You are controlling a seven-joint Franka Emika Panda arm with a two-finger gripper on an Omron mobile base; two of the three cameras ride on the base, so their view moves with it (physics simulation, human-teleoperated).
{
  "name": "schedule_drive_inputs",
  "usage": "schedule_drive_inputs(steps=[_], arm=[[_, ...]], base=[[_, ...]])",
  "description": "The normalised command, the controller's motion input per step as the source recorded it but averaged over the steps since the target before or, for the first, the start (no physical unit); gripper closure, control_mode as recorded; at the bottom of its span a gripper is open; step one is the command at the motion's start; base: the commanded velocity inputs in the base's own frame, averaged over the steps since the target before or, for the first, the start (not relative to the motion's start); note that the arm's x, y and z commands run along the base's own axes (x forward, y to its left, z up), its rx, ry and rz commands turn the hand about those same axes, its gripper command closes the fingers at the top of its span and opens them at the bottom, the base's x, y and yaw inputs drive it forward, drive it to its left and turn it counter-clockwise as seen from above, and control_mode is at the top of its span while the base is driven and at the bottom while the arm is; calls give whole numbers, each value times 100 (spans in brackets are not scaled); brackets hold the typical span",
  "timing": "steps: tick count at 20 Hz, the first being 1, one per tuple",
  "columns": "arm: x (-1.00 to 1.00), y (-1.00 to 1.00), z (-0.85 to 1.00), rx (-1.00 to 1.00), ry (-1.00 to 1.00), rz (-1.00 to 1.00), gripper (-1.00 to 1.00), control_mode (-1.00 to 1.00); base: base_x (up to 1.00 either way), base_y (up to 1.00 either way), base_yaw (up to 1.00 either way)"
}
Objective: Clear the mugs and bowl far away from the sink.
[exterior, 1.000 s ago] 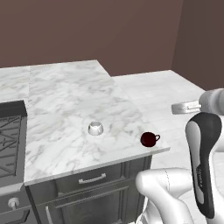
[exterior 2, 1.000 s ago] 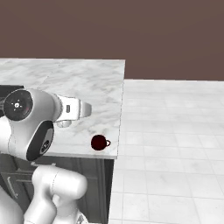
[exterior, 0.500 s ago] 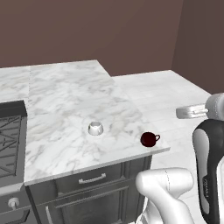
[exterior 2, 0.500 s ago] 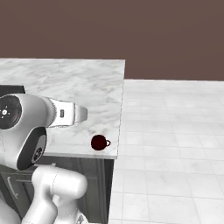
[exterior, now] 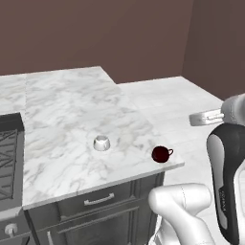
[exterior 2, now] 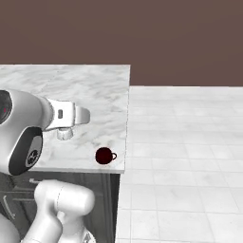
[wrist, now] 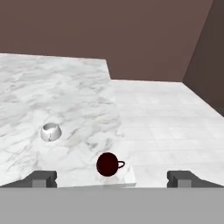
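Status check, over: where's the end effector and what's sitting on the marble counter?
End effector open, holding nothing, short of the counter's corner. Dark red mug near that corner, handle toward the floor side; pale cup further in. Nothing between.

Pale mug (exterior: 101, 142) upright mid-counter; dark mug (exterior: 160, 154) near corner

We see a rendered home kitchen, a white marble counter (exterior: 72, 119) over dark grey drawer cabinets (exterior: 95, 203), what may be a stove grate (exterior: 7, 158) at its left edge, pale tiled floor (exterior 2: 185, 142), plain brown walls (exterior: 95, 33).
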Motion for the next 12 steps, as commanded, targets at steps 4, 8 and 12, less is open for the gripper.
schedule_drive_inputs(steps=[4, 8, 12], arm=[[0, 0, 0, 0, 0, 0, -100, 100], [0, 0, 0, 0, 0, 0, -100, 100], [0, 0, 0, 0, 0, 0, -100, 100]], base=[[17, 0, -87], [0, 0, -100], [0, 0, -100]])
